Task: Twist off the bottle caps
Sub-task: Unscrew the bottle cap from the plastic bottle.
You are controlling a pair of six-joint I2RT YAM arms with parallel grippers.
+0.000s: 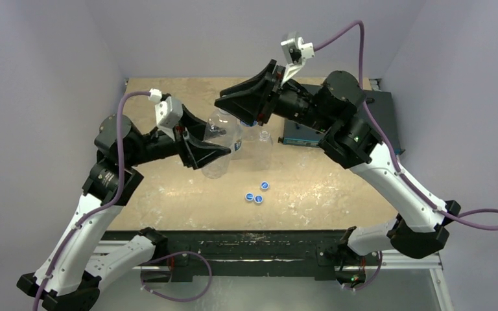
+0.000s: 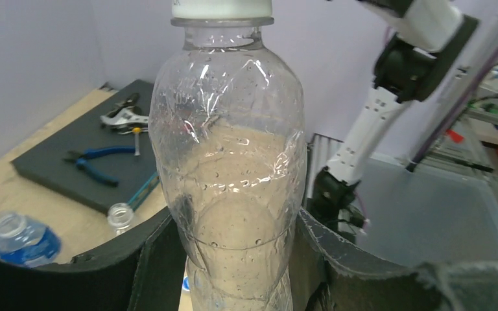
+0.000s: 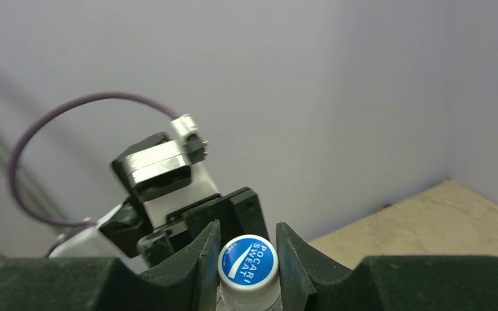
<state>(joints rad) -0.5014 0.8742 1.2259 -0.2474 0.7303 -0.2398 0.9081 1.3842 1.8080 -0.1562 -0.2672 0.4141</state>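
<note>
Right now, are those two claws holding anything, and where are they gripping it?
Yes. The left gripper clamps a clear unlabelled bottle around its lower body; the right gripper pinches that bottle's blue Pocari Sweat cap by its sides.

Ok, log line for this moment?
left gripper: clamps clear bottle by body | right gripper: pinches its blue Pocari Sweat cap | three loose caps on table

Bottle (image 2: 233,194) — clear, crinkled glossy plastic; cap (image 3: 248,261) smooth plastic; tabletop (image 1: 337,194) — scuffed matt wood
</note>
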